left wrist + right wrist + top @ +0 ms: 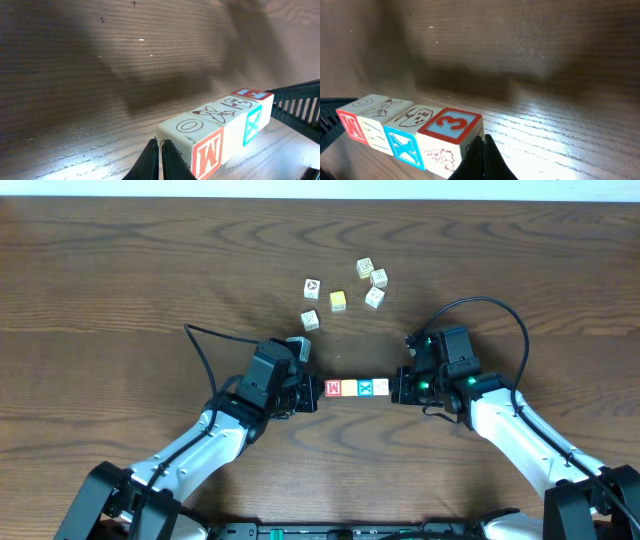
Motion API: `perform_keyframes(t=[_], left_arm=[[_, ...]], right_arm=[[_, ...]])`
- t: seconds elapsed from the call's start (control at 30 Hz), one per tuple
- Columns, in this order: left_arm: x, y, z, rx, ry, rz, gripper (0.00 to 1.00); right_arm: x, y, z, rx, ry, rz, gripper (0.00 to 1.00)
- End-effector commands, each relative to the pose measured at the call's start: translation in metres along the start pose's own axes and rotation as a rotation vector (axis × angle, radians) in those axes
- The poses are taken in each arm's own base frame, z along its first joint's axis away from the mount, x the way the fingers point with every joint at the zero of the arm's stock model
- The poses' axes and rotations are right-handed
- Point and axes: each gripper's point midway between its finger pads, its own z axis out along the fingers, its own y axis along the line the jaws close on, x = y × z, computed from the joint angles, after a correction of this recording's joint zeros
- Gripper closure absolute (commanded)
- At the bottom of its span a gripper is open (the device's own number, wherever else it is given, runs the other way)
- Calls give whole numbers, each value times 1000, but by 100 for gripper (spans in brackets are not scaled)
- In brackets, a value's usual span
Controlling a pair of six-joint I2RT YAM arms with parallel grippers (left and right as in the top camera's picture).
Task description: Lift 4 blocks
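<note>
Left pincer (160, 146), right pincer (482, 144) clenched against block row (357, 387); faces M, X, 3.

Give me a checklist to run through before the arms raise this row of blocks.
1. The row of four blocks is straight, faces touching: ok.
2. The left gripper is shut, tips against the M block: ok.
3. The right gripper is shut, tips against the 3 block: ok.
4. Both grippers line up with the row's axis: ok.
5. The loose cubes lie apart from the row: ok.
6. The squeeze is firm enough to carry the middle blocks: cannot tell.
</note>
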Motion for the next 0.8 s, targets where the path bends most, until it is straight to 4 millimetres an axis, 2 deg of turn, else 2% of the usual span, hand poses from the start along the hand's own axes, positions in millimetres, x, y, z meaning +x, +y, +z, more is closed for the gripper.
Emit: perform_keyframes(t=[0.0, 0.77], left_arm=[[9, -47, -3, 191, 75, 64, 93], [4, -54, -10, 202, 57, 75, 93]], right_arm=[[5, 60, -12, -265, 63, -85, 99], [4, 63, -16, -270, 69, -114, 99]])
